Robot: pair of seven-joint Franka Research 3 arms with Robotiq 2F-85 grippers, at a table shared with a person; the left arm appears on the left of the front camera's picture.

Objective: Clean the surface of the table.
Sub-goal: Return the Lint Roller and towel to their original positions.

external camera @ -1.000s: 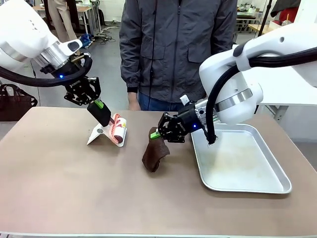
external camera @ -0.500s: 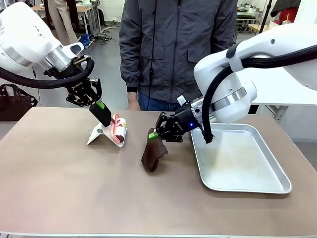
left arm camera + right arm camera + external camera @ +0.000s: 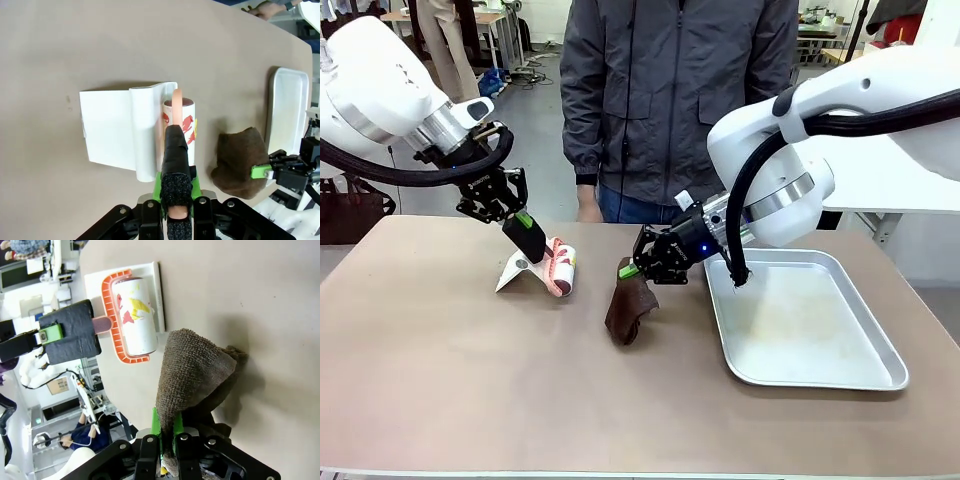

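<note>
One table [image 3: 440, 380], tan and matte, carries four things: one lint roller [image 3: 558, 266], one white stand [image 3: 517, 272], one brown cloth [image 3: 628, 310] and one steel tray [image 3: 810, 330]. Two grippers work over it, and one person [image 3: 670, 100] stands at the far edge.

The left gripper [image 3: 525, 236] is clamped on the roller's black handle, the roll tilted against the stand. The right gripper [image 3: 630, 270] pinches the top of the cloth, whose lower fold touches the table just left of the tray.

The roller and stand sit near the far edge, left of centre. The tray lies on the right half, its near corner well short of the front edge. The whole near strip of the table lies bare, as does the left end. Between stand and cloth there is a narrow gap.

Compared with a second ago, the cloth hangs in almost the same place beside the tray. The left arm has come down slightly; both grips are unchanged.
</note>
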